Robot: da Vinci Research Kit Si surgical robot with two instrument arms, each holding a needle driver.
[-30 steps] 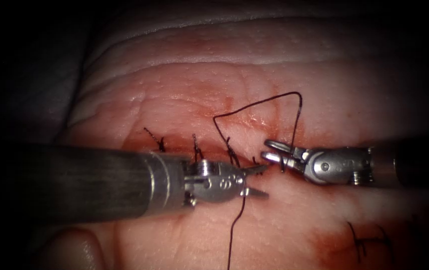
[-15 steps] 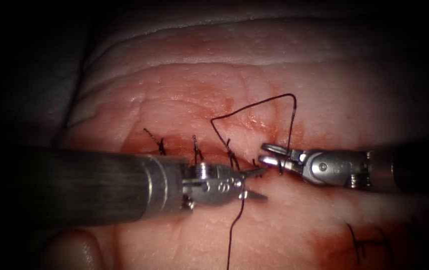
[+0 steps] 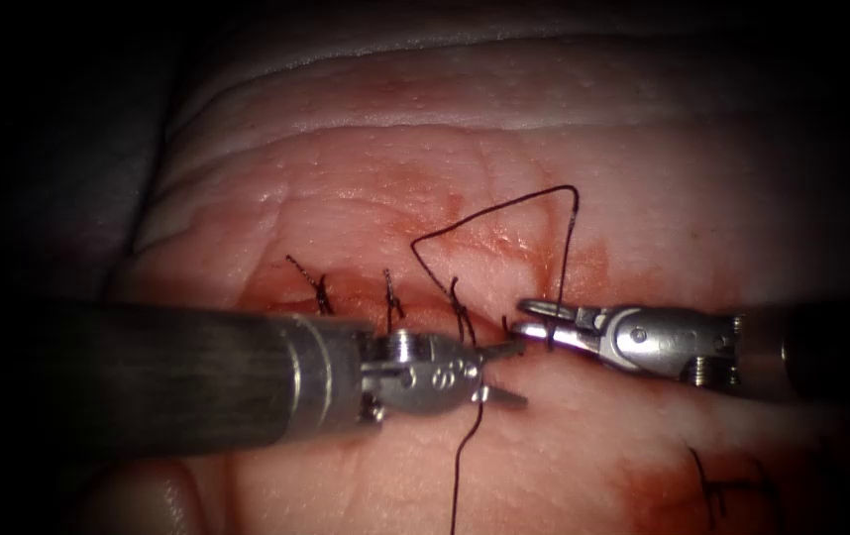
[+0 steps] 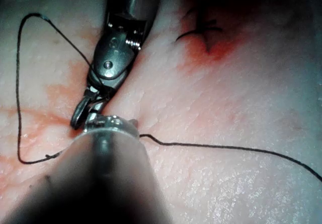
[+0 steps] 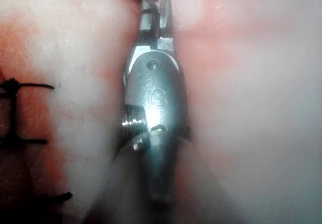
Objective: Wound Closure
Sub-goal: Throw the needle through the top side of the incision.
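Left tool point(image 3: 502, 373) fingers apart, holding nothing, thread point(image 3: 465, 451) running between them; right tool point(image 3: 532, 323) fingers slightly apart around the thread loop over the stitched cut point(image 3: 390, 297) in the tissue point(image 3: 366, 168); thread looks thin, limp, slippery, best gripped near the knot

A surgical training bench in a robotics laboratory. A slab of pork tissue point(image 3: 366, 178), layered in pale bands at its far edge, lies under endoscope lighting with dark surroundings. Two slender metal wristed tools, left tool point(image 3: 499, 374) and right tool point(image 3: 534, 323), meet over a sutured cut. Knotted stitches point(image 3: 390, 297) with cut ends cross the cut, dark thread point(image 3: 504, 208) loops above it, and red fluid point(image 3: 663, 485) stains the surface beside further stitches point(image 4: 201, 31).
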